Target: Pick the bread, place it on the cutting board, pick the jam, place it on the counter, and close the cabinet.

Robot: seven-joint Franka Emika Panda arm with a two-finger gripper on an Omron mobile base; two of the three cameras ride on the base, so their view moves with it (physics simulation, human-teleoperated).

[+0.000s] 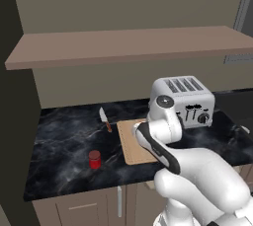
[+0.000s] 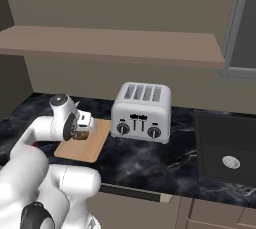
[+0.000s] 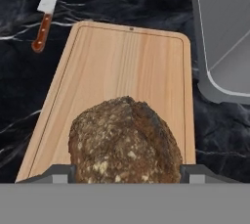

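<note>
The bread (image 3: 124, 140), a dark brown lumpy loaf, sits between my gripper's (image 3: 127, 171) two finger tips, which press against its sides. It hangs low over the near end of the light-wood cutting board (image 3: 122, 66). From the right base view the bread (image 2: 81, 135) shows under the gripper (image 2: 82, 128), above the cutting board (image 2: 82, 149). In the left base view my arm hides the right side of the cutting board (image 1: 129, 146). The red jam (image 1: 94, 159) jar stands upright on the black counter (image 1: 64, 136), left of the board. Open wall shelves hang above.
A red-handled knife (image 1: 105, 120) lies left of the board's far corner. A silver toaster (image 2: 141, 113) stands close to the board's right side. A dark sink lies in the counter at the far right. A grey-framed window is at the upper right.
</note>
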